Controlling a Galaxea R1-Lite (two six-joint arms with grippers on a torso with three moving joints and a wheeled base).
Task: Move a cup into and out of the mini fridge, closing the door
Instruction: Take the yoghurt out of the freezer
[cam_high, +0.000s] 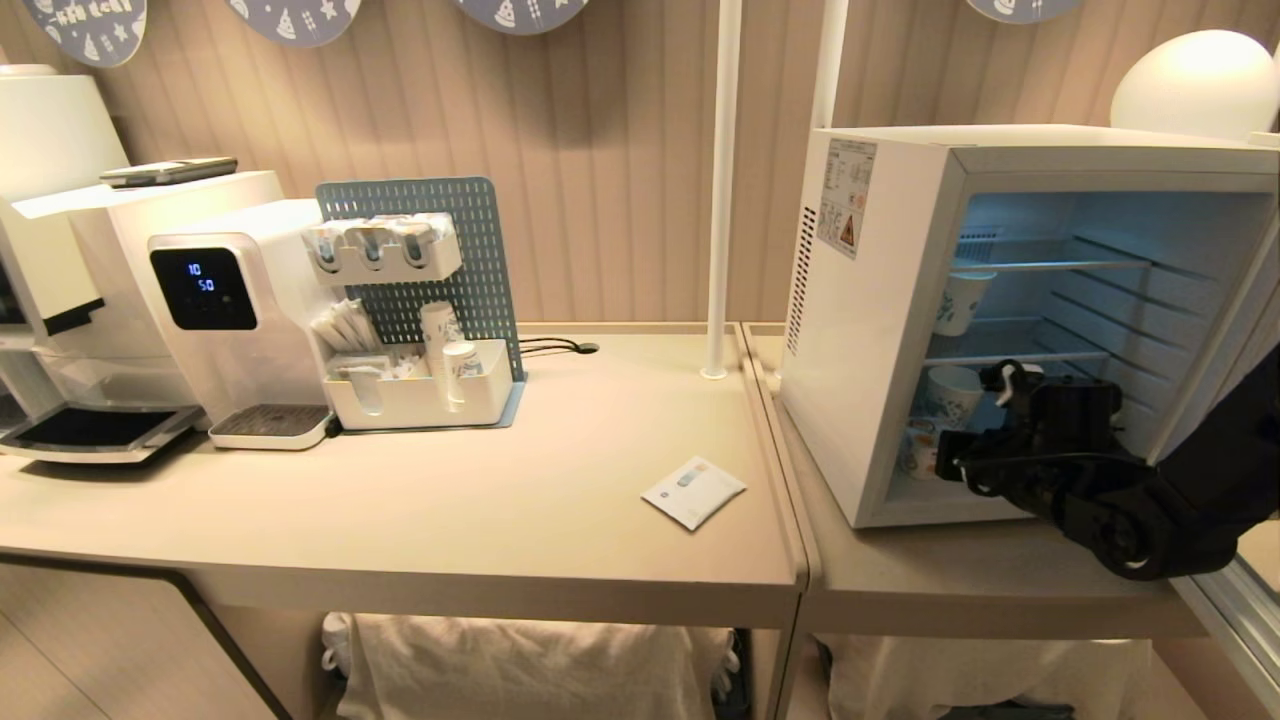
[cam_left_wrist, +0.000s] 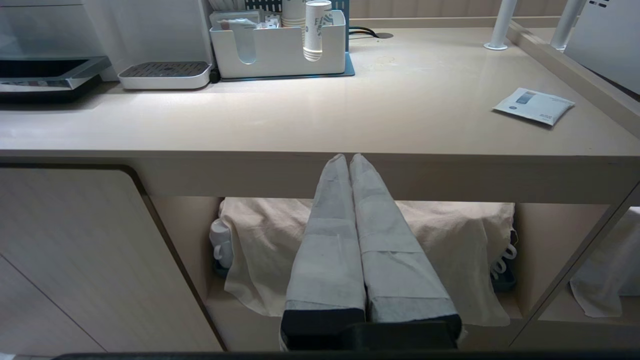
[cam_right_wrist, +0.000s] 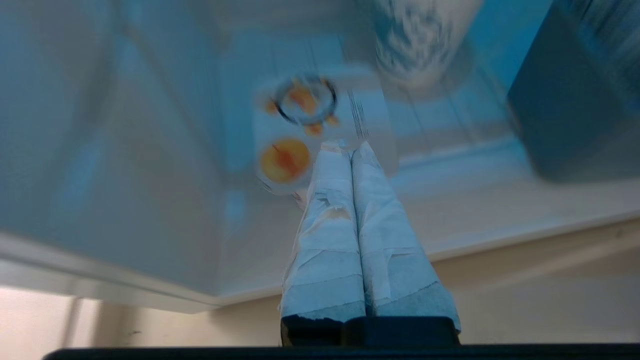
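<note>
— Beige tabletop, ribbed wall behind; where does the boxy white mini fridge stand?
— On the right, its door swung open.
— And the small white plastic cup with orange fruit print?
— On the fridge floor, just beyond the right tool, whose taped fingers are pressed together, holding nothing.
— The left tool?
— Also pressed together, parked below the tabletop edge.

Room light: warm and soft, even across the tabletop.
Fridge interior: the mini fridge glows cool blue inside.
Lamp: a white globe shines bright at upper right.
Shadows: faint, darkest under the tabletop.
Head view: sharp, edges bowed.
Right wrist view: heavy motion blur, blue cast.
Left wrist view: clear, mild sheen on the tabletop.
</note>
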